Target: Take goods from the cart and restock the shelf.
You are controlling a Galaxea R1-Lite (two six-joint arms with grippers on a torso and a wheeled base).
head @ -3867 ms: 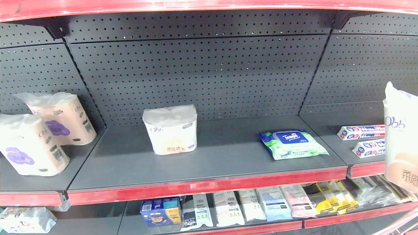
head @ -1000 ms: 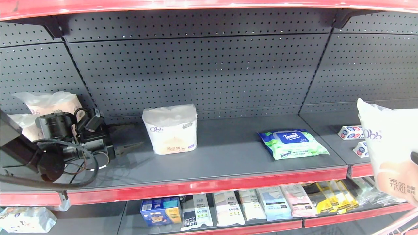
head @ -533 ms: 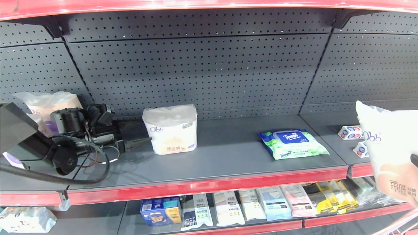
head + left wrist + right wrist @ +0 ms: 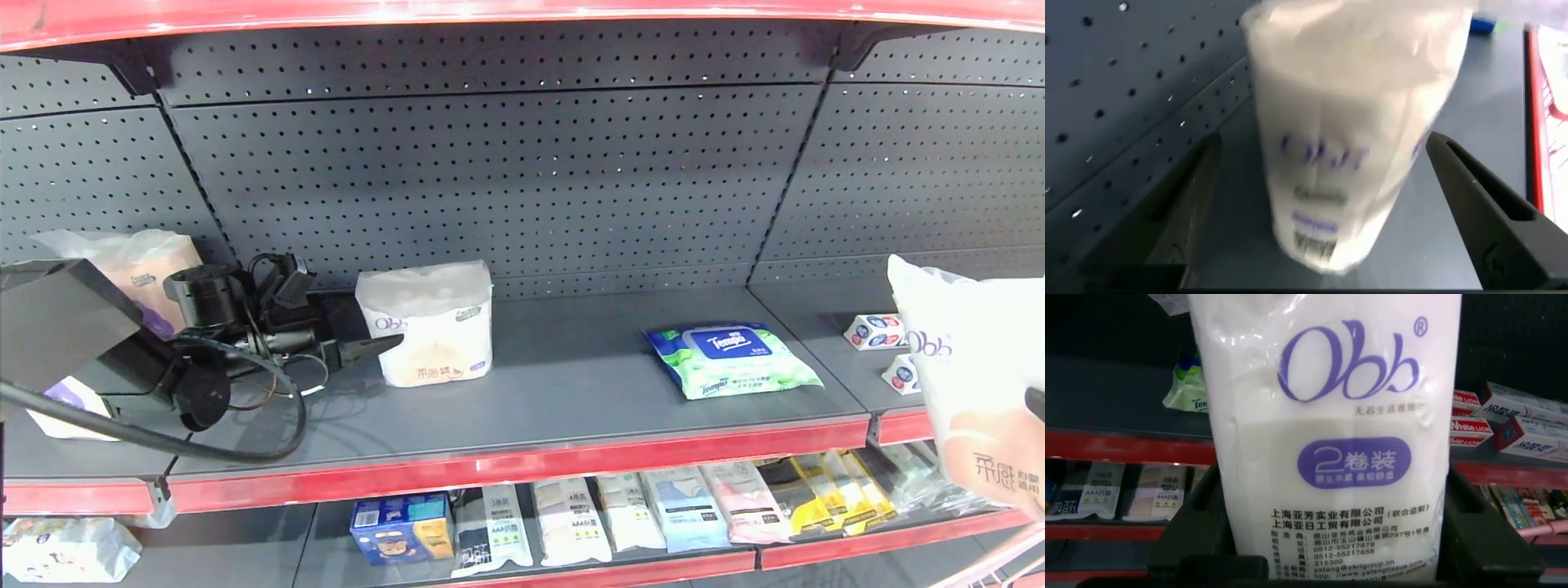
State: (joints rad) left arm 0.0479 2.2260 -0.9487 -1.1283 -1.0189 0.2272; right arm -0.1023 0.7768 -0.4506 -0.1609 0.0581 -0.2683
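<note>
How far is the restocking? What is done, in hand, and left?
Done: the shelf pack stands on the shelf. In hand: the right gripper is shut on the held pack, at the right; the left gripper is open, fingers either side of the shelf pack. Left: the held pack is not yet on the shelf.

Even light, probably overhead, glare on top shelf (image 4: 392, 11)
</note>
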